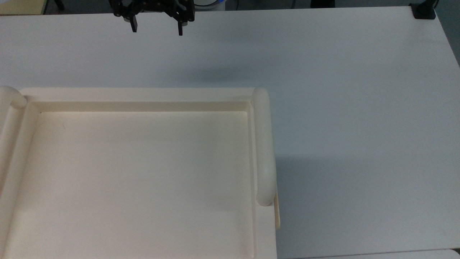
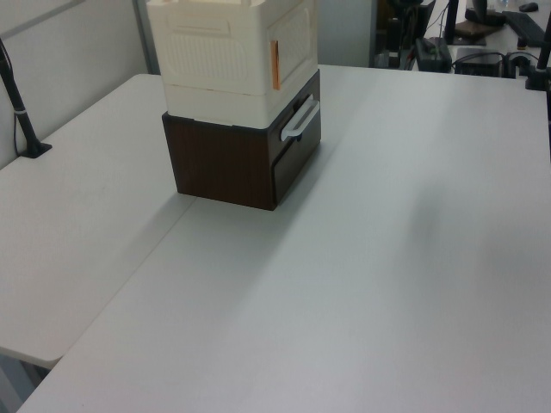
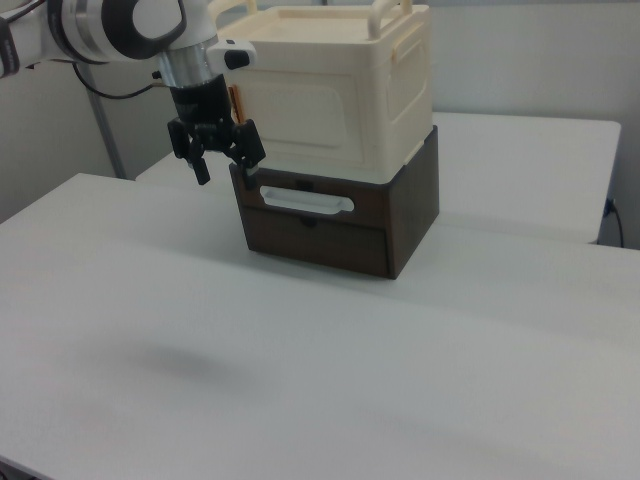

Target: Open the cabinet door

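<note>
Cream plastic, the cabinet door [image 3: 300, 110] looks light, stiff and slick; its orange-marked latch edge [image 2: 275, 65] seems graspable. Centre-left, the gripper [image 3: 215, 160] hangs with jaws apart.

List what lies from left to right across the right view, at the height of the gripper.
Going left to right in the right view: gripper, hanging open above the white table → drawer handle on the dark brown base, which carries the cream cabinet.
</note>
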Controlling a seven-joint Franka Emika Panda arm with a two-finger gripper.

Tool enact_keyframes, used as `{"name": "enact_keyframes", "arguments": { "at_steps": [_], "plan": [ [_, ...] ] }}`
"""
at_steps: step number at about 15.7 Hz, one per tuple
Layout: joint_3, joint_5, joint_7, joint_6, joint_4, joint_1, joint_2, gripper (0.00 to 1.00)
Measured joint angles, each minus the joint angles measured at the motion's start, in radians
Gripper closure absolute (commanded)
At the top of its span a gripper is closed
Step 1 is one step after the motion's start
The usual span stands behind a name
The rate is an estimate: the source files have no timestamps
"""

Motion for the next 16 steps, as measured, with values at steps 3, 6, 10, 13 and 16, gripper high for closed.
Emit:
{"name": "enact_keyframes", "arguments": {
  "at_steps": [3,6,10,13,16],
  "plan": [
    [0.0,0.0,0.001,0.0,0.0,0.0,0.0,0.0],
    [0.0,0.0,0.001,0.0,-0.001,0.0,0.0,0.0],
    [0.0,0.0,0.001,0.0,-0.002,0.0,0.0,0.0],
    [0.0,0.0,0.001,0.001,-0.003,0.0,0.0,0.0],
    [0.004,0.0,0.001,0.032,-0.005,0.003,0.004,0.0]
  ]
}}
